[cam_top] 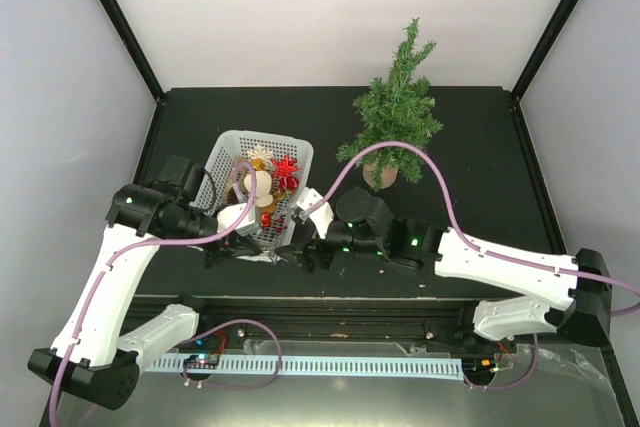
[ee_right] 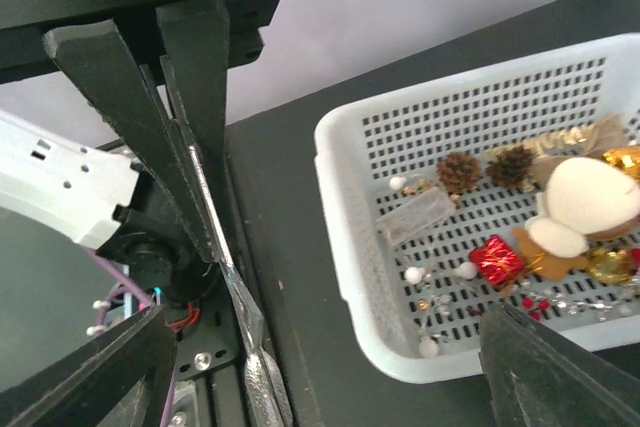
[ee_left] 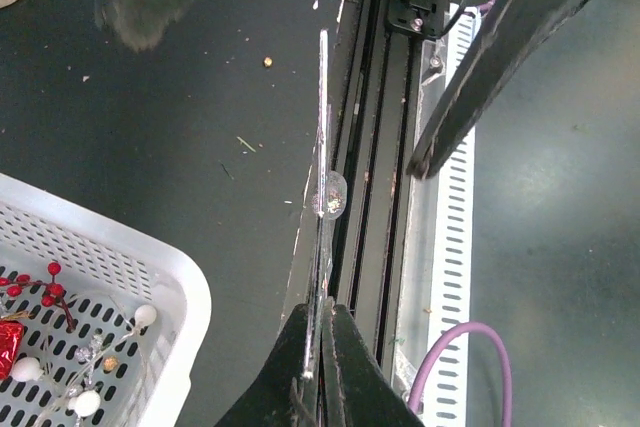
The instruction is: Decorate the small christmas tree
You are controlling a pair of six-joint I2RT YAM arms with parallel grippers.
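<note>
Left tool (ee_left: 322, 325) was clamped shut on a thin clear strip (ee_left: 322, 137), held edge-on over the near edge of the table (cam_top: 480, 167). Right tool (ee_right: 325, 312) had its fingers wide apart and gripped nothing; the strip ran between them without touching either one.

The small christmas tree (cam_top: 395, 107) stood upright near the middle of the table, just to the right of the white basket (cam_top: 232, 147). I saw no ornaments on it.

Risks as I judged them:
- The strip is thin and clear, so a right-tool pinch could miss it or bend it.
- If the handover slips, the strip drops into the rail gap at the table's front edge.
- The purple cable (cam_top: 440, 187) on the right arm arched just beside the tree's base. A reach toward the tree could snag it and tip the tree.
- The tree looks light, so pushing a piece into the branches may shove it over.

Counts: 1 tree, 1 basket, 1 strip. In the basket: 2 pine cones (ee_right: 459, 169), 1 red gift box (ee_right: 497, 259) and 1 cream figure (ee_right: 590, 197). The small white beads and berry sprigs were too tangled to count.
</note>
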